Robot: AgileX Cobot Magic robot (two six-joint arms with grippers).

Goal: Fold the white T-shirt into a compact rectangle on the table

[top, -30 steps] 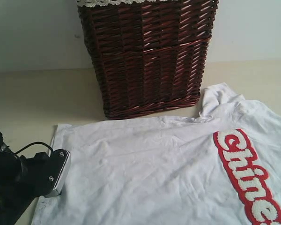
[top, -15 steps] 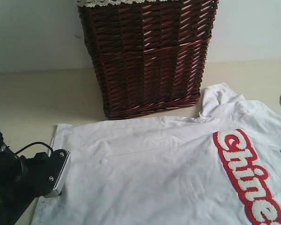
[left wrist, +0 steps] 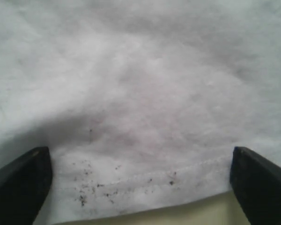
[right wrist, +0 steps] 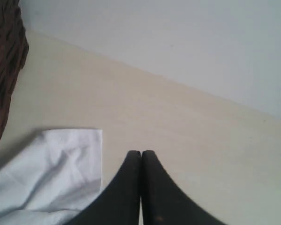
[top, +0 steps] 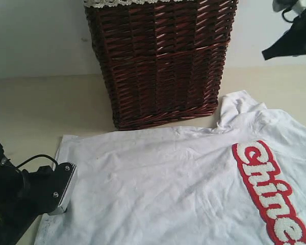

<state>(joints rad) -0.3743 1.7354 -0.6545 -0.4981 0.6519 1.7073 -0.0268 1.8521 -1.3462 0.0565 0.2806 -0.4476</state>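
- The white T-shirt (top: 168, 189) lay spread flat on the table (top: 30, 107), its far edge just in front of the dark wicker basket (top: 158, 61); the fuzzy red-outlined lettering (top: 270, 194) ran across its right part.
- One sleeve (right wrist: 61, 168) lay rumpled on the beige surface beside the basket's right corner.
- The left gripper (left wrist: 140, 187) sat low at the shirt's left hem with its jaws spread wide; the hem lay flat between the two black fingers (left wrist: 18, 185), gripped by neither – small dark specks (left wrist: 98, 187) dotted the stitched edge.
- The right gripper (right wrist: 141, 159) hung raised above the table at the far right, clear of the cloth; its fingertips were pressed together with nothing between them.
- White lace trim (top: 127, 2) edged the basket's top – a pale wall stood behind.
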